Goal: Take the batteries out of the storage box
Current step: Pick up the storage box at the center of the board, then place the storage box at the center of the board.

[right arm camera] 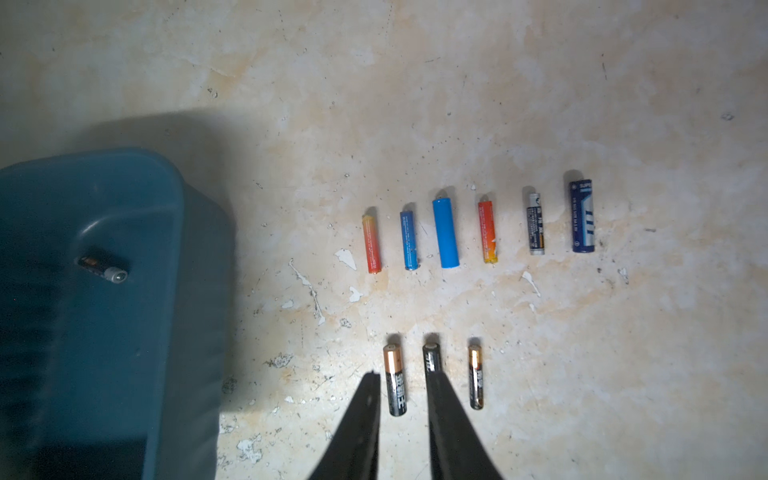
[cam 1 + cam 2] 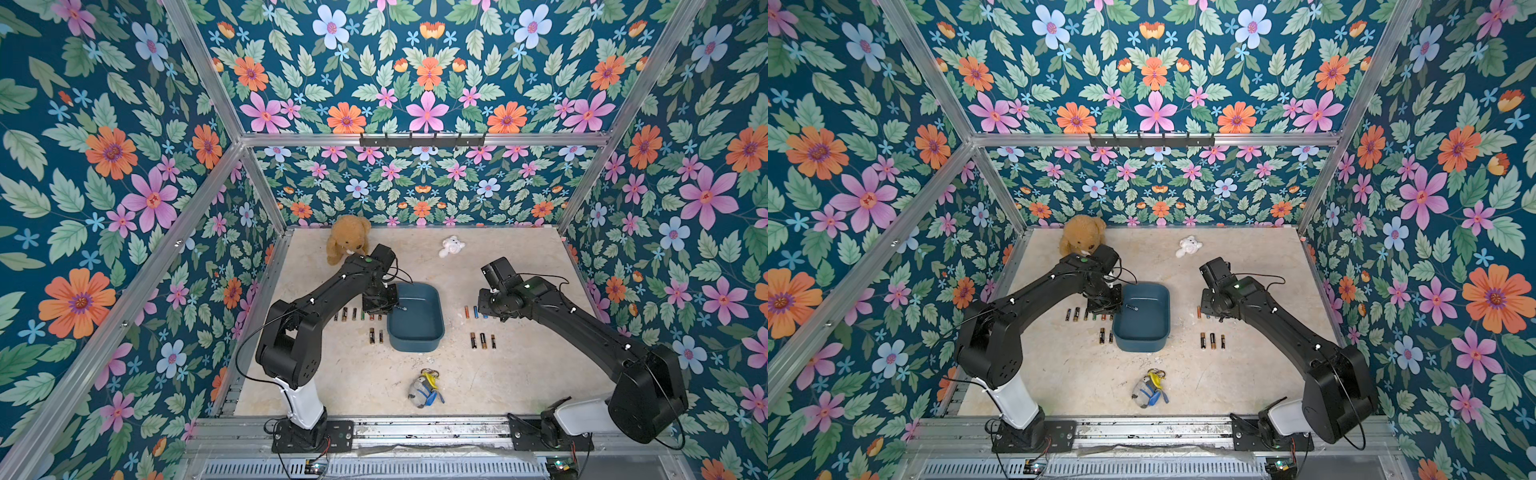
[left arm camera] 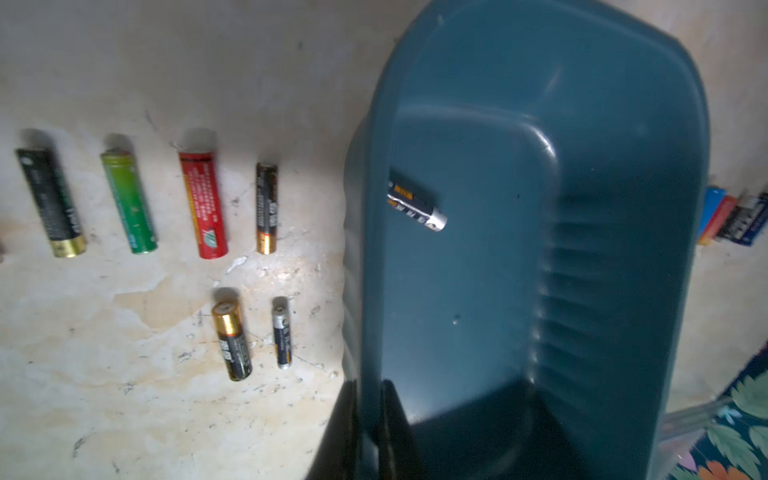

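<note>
Partly, the storage box (image 3: 602,104) rim hides one battery (image 3: 417,204).

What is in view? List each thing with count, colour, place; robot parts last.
box: one, teal-blue, mid-table
battery in the box: one, black and silver
left batteries: about eight; black, green, red; left of the box
right batteries: nine; orange, blue, black, navy; two rows right of the box
teddy bear: one, brown, far left corner
small toy: one, white, far side
plush toy: one, grey, yellow and blue, near edge
table: one, beige
walls: floral, three sides
hook rail: one, black, back frame
left gripper: black, shut on the box wall
right gripper: black, open, empty, over the right batteries
</note>
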{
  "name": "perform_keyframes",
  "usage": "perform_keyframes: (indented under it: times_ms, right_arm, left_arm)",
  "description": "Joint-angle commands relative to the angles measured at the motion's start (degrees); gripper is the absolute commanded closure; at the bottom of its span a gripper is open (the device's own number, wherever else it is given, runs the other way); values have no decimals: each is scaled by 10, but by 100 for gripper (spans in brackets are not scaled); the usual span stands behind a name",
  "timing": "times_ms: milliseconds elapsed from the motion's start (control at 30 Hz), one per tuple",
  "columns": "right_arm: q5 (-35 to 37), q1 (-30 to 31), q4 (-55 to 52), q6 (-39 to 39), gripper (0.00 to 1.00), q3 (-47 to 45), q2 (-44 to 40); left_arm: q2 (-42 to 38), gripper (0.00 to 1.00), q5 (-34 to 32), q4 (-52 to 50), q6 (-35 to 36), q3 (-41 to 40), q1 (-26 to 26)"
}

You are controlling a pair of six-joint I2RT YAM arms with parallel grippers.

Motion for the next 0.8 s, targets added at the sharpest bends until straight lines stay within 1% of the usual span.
perform_keyframes:
  times_ms: [0, 33, 133, 233, 433, 533, 633, 767]
  right_arm:
    - [-5, 0, -9, -10, 74, 10, 5]
    - [-4, 0, -10, -11, 74, 11, 6]
    - [-5, 0, -11, -17, 74, 15, 11]
    - [-7, 0, -13, -19, 74, 20, 17]
    - [-24, 0, -5, -26, 73, 23, 33]
    - [-29, 2, 0, -26, 72, 27, 42]
    - [-26, 3, 3, -24, 71, 29, 47]
    - [-26, 1, 8, -23, 69, 34, 49]
  left_arm:
    - [-7, 100, -55, 52, -22, -13, -10]
    - [-9, 98, -57, 64, -27, -23, -12]
    - [-16, 87, -59, 104, -42, -58, -15]
    - [-19, 82, -58, 126, -52, -82, -16]
    - [-38, 60, -61, 129, -48, -84, -16]
    - [-54, 56, -69, 118, -39, -65, -15]
    - [-63, 55, -90, 112, -20, -39, -18]
    - [-35, 54, -117, 75, 37, 19, -33]
